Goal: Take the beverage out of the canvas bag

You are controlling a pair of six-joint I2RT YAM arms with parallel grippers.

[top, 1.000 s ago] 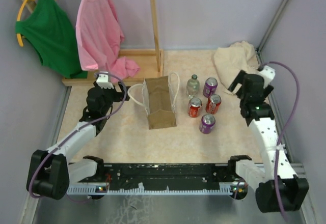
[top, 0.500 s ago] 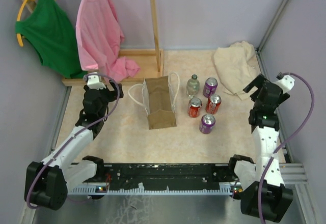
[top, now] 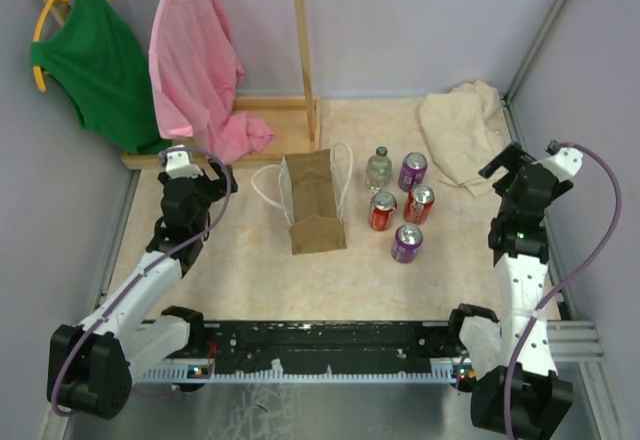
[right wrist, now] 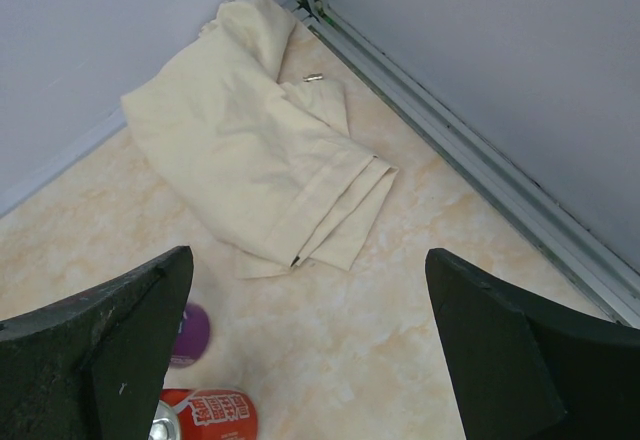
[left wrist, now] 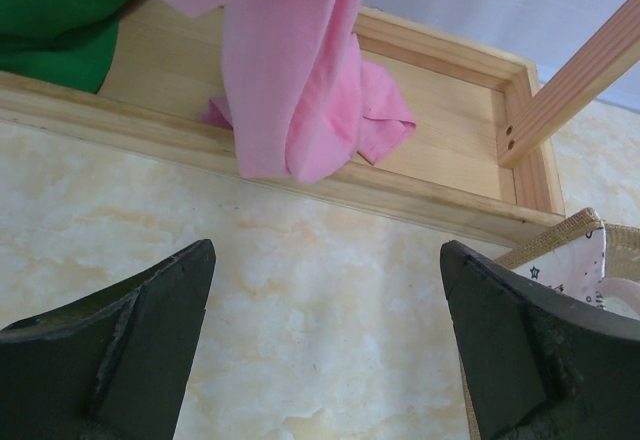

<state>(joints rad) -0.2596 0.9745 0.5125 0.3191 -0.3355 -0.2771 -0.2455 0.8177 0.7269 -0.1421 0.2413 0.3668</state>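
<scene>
Tan canvas bag (top: 316,205) lies mid-table, drink cans (top: 383,210) just beside it at three o'clock. My left gripper (left wrist: 325,248) at nine and right gripper (right wrist: 308,254) at three both show fingers apart, holding nothing.

Right fingers (right wrist: 520,350) now farther right toward the side wall (right wrist: 500,80); left fingers (left wrist: 110,360) slightly farther left.

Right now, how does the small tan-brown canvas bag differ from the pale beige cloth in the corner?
The tan-brown canvas bag is darker; the pale beige cloth is cream. The bag keeps a boxy shape with white rope handles; the cloth is a loose folded heap without handles. Both are fabric lying on the table.
</scene>
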